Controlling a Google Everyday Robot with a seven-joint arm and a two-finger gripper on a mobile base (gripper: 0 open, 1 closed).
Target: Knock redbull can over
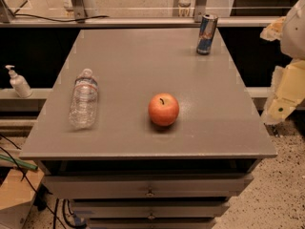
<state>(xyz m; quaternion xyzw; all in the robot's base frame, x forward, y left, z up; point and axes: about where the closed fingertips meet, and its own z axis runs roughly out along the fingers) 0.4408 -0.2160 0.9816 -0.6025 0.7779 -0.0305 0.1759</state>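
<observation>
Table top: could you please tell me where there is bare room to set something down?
Free: the middle between the water bottle, apple and can; the far left corner; the near right corner. Nowhere crowded. The gripper hangs right of the table.

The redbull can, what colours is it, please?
The redbull can is blue and silver with red, camera view; gripper right of the table.
</observation>
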